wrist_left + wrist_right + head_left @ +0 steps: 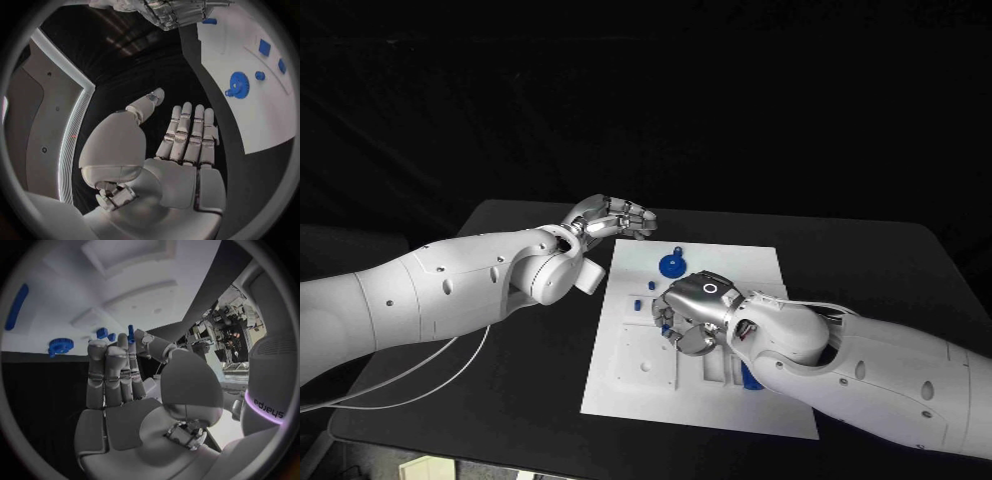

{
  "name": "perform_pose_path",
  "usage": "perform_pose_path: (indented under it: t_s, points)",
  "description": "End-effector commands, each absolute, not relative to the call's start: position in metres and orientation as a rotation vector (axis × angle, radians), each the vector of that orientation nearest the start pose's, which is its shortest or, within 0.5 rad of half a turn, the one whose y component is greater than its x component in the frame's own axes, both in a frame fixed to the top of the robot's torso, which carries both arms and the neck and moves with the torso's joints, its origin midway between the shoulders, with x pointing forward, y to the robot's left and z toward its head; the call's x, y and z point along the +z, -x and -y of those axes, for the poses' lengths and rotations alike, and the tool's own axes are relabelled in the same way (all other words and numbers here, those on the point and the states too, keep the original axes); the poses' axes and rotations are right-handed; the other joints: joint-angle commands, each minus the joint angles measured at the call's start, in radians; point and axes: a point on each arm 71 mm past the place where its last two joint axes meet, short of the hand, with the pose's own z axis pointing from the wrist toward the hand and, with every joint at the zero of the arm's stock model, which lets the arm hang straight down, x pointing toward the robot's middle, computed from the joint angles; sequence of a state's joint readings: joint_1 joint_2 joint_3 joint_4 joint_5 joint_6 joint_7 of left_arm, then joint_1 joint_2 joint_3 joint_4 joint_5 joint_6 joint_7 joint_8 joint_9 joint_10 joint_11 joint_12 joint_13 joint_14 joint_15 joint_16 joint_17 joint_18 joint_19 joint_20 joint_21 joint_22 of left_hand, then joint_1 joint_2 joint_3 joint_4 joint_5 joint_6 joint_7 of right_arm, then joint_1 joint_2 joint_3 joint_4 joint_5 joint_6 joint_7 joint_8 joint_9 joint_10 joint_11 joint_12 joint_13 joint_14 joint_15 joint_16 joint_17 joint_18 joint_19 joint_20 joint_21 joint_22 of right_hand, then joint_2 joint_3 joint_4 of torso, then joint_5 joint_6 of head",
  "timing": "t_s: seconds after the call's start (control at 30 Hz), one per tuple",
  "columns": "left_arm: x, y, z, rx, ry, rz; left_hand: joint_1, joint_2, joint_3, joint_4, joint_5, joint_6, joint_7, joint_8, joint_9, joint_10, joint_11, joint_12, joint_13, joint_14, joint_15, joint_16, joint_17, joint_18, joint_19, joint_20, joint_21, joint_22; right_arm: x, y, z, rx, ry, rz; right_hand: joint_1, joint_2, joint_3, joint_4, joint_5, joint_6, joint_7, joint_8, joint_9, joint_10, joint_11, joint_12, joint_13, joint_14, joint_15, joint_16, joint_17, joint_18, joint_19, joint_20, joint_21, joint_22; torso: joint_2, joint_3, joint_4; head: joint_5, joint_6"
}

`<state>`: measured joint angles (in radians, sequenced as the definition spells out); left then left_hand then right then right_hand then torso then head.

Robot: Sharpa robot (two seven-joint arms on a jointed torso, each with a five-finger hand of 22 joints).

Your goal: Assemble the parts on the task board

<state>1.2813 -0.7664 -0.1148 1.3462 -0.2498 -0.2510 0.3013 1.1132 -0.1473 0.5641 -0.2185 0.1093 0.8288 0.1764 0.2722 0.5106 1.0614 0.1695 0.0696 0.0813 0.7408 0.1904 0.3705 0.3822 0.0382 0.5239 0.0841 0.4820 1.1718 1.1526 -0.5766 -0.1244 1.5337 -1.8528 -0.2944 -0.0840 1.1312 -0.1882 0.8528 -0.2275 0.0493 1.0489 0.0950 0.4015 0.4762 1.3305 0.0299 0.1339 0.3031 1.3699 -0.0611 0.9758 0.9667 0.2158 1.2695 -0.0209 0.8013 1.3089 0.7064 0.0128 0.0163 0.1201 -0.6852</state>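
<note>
The white task board (635, 375) lies in the middle of the black table. A blue gear (672, 265) (237, 84) (60, 345) sits at its far end, with two small blue parts (651, 288) (632, 301) just nearer. My right hand (692, 315) (119, 380) hovers low over the board's middle and pinches a thin blue pin (130, 332) between thumb and fingertip. My left hand (610, 218) (181, 145) hangs beyond the board's far left corner, fingers straight and empty. A long blue part (750, 378) (17, 305) peeks out beside my right forearm.
Black table (516, 390) surrounds the board, with bare room on its left and near sides. My right forearm (877, 370) covers part of the board's right edge. A white cable (401, 375) trails from my left arm over the table's left edge.
</note>
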Motion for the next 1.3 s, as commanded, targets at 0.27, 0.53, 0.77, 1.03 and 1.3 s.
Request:
perform_pose_path:
  t_s: [0.27, 0.53, 0.77, 1.03, 1.3]
  points:
    - [-0.174, -0.524, -0.215, -1.383, 0.828, -1.554, 0.005, 0.008, 0.001, 0.003, 0.005, 0.003, 0.003, 0.006, -0.001, 0.007, 0.003, 0.003, -0.001, 0.006, 0.0, 0.006, 0.001, 0.008, 0.004, 0.004, -0.001, 0.002, -0.232, -0.43, 0.054, 0.73, 0.753, -1.547, 0.012, 0.003, 0.0, 0.0, 0.0, 0.005, 0.002, 0.003, 0.002, 0.006, 0.002, -0.002, 0.002, -0.026, -0.019, 0.007, -0.002, 0.046, 0.007, -0.016, 0.007, 0.021, 0.0, 0.0, 0.0006, 0.013, -0.012]
    - [-0.174, -0.524, -0.215, -1.385, 0.828, -1.556, 0.004, 0.008, 0.001, 0.003, 0.005, 0.002, 0.003, 0.006, -0.002, 0.007, 0.003, 0.003, -0.002, 0.006, 0.0, 0.006, 0.001, 0.008, 0.004, 0.005, -0.002, 0.002, -0.238, -0.427, 0.053, 0.734, 0.761, -1.562, 0.012, 0.003, 0.0, 0.0, 0.0, 0.005, 0.001, 0.003, 0.003, 0.006, 0.001, -0.002, 0.004, -0.025, -0.019, 0.008, -0.004, 0.046, 0.008, -0.017, 0.011, 0.022, 0.0, -0.0008, -0.0003, 0.019, -0.018]
    - [-0.175, -0.524, -0.215, -1.384, 0.829, -1.556, 0.004, 0.008, 0.001, 0.003, 0.005, 0.002, 0.003, 0.006, -0.002, 0.007, 0.003, 0.002, -0.002, 0.006, 0.0, 0.006, 0.001, 0.008, 0.004, 0.005, -0.002, 0.002, -0.242, -0.425, 0.052, 0.737, 0.764, -1.573, 0.011, 0.003, -0.001, -0.001, 0.0, 0.005, 0.001, 0.003, 0.004, 0.006, 0.001, -0.003, 0.005, -0.025, -0.02, 0.009, -0.005, 0.046, 0.008, -0.017, 0.013, 0.022, 0.0, -0.0004, -0.0004, 0.023, -0.021]
    - [-0.175, -0.524, -0.215, -1.384, 0.829, -1.557, 0.004, 0.008, 0.001, 0.003, 0.005, 0.002, 0.003, 0.006, -0.002, 0.007, 0.003, 0.002, -0.002, 0.006, 0.0, 0.006, 0.001, 0.008, 0.005, 0.005, -0.002, 0.002, -0.247, -0.425, 0.053, 0.732, 0.77, -1.587, 0.011, 0.004, -0.001, -0.001, 0.0, 0.005, 0.001, 0.003, 0.005, 0.006, 0.001, -0.003, 0.006, -0.025, -0.02, 0.009, -0.005, 0.046, 0.008, -0.018, 0.014, 0.022, 0.0, -0.0002, -0.0012, 0.028, -0.024]
    - [-0.175, -0.524, -0.216, -1.385, 0.829, -1.559, 0.004, 0.007, 0.001, 0.003, 0.005, 0.002, 0.003, 0.006, -0.002, 0.007, 0.003, 0.002, -0.003, 0.006, 0.0, 0.006, 0.001, 0.008, 0.005, 0.005, -0.003, 0.003, -0.249, -0.425, 0.054, 0.719, 0.774, -1.59, 0.011, 0.004, -0.001, -0.002, 0.0, 0.004, 0.002, 0.003, 0.006, 0.006, 0.001, -0.003, 0.007, -0.025, -0.02, 0.01, -0.006, 0.046, 0.008, -0.018, 0.015, 0.022, 0.001, 0.0005, -0.0011, 0.029, -0.028]
